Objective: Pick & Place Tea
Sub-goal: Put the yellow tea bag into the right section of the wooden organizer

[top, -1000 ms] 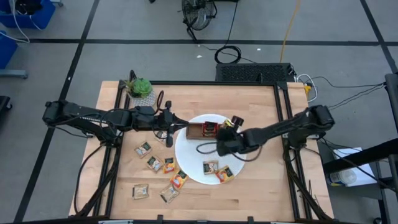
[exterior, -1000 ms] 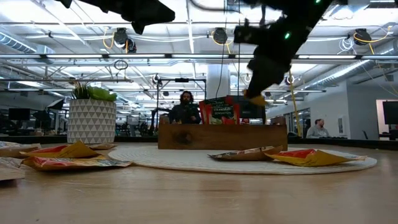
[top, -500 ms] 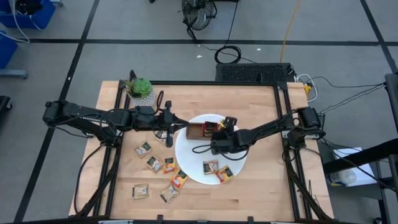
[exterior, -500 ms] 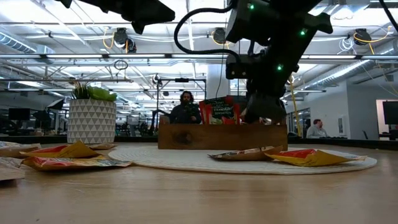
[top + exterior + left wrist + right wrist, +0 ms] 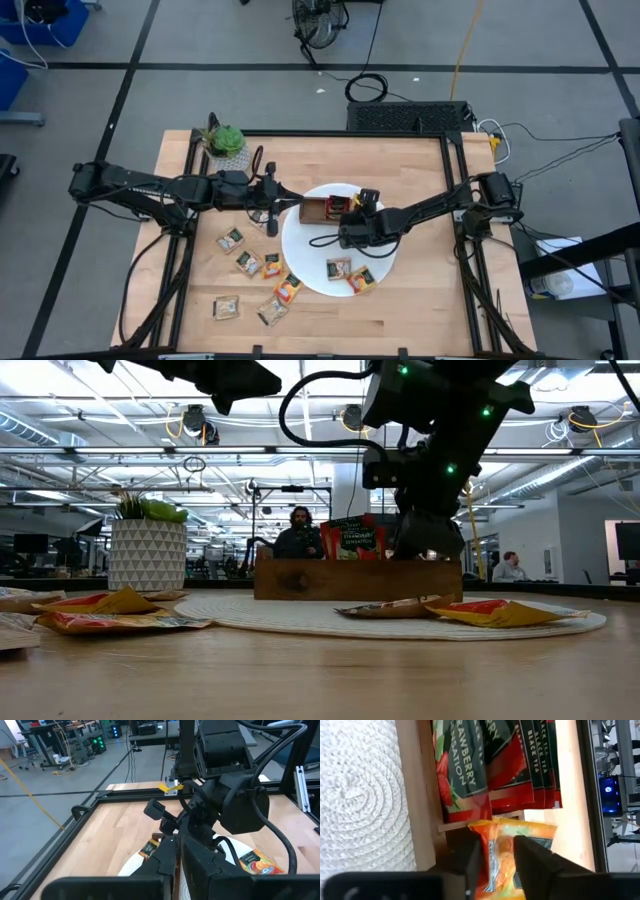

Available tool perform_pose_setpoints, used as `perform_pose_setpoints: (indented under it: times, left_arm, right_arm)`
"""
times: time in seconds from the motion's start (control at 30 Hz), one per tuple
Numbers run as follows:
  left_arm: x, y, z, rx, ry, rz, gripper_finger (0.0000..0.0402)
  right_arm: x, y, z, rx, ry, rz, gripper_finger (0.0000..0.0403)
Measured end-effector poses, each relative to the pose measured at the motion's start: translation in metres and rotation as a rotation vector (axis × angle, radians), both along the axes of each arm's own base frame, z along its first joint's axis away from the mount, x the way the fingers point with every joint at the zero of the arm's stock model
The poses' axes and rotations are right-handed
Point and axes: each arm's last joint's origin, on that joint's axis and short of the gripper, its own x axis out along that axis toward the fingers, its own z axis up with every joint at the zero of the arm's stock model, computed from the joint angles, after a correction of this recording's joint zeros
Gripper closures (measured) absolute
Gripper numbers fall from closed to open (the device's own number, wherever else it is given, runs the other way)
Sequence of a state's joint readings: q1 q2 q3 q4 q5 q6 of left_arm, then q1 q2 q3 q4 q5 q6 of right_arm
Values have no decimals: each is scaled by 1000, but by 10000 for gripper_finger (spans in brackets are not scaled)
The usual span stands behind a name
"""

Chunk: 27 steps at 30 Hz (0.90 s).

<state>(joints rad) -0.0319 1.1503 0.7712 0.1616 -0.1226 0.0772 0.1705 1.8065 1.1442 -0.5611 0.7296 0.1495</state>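
Now right claw [image 5: 496, 860] apparently straddles orange sachet [image 5: 505, 845] over tray [image 5: 422, 795].

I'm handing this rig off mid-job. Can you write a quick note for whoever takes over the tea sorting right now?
Right gripper: over the wooden tray on the white plate, open, with an orange sachet between its fingers in the compartment beside the red sachets.
Left gripper: shut, apparently empty, waiting above the table left of the plate.
Done: several red sachets stand in the tray; the orange one looks delivered.
Left: two sachets on the plate, and seven loose on the table.
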Motion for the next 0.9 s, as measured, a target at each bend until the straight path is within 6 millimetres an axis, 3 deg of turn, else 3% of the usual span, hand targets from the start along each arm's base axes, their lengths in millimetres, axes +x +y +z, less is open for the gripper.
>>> perform_pose_setpoints:
  times: [0.17, 0.4, 0.5, 0.67, 0.8, 0.9]
  left_arm:
    - [0, 0, 0, 0, -1, 0, 364]
    - [0, 0, 0, 0, 0, 0, 364]
    - [0, 0, 0, 0, 0, 0, 364]
    - [0, 0, 0, 0, 1, 0, 364]
    - [0, 0, 0, 0, 0, 0, 364]
    - [0, 0, 0, 0, 0, 0, 364]
  right_arm:
    - [-1, 5, 11, 12, -69, 1, 244]
    - [-13, 5, 46, 13, -135, 33, 238]
    - [-24, -10, 69, 56, -167, 7, 244]
    - [-43, -52, 92, 323, -166, -2, 249]
    - [-51, -76, 88, 437, -108, 50, 246]
    - [-52, -82, 77, 543, -79, 86, 248]
